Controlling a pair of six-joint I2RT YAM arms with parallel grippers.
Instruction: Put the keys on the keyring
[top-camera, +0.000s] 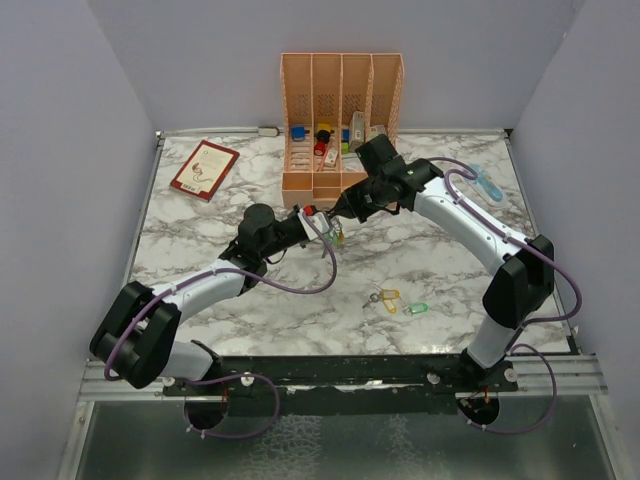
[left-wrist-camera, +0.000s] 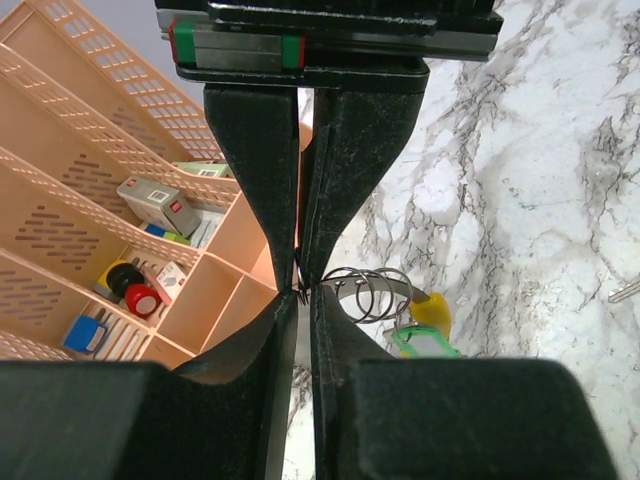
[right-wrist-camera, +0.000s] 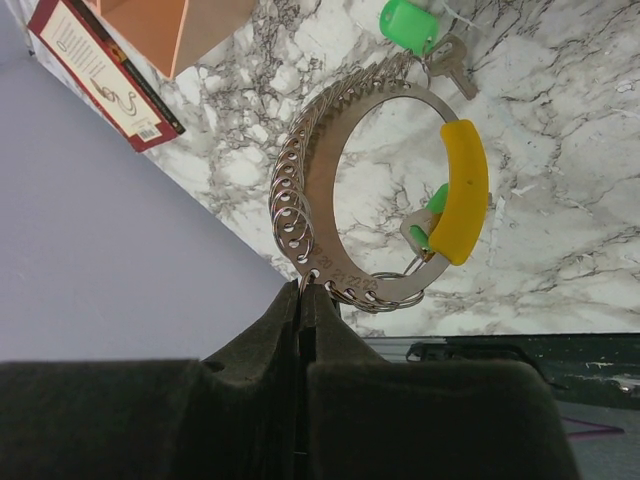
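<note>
One keyring (right-wrist-camera: 318, 180), likely light, stiff and slippery, is hanging rim-pinched in the right gripper (right-wrist-camera: 300, 288), left gripper (left-wrist-camera: 305, 290) nipping its coils.

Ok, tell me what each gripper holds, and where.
Right gripper: the keyring, pinched at the rim of its flat band. Left gripper: fingers nearly together beside small wire rings; a hold cannot be told.

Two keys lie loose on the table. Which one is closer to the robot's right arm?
The green key: it lies on the side toward the right arm. The yellow key sits beside it, farther away.
</note>
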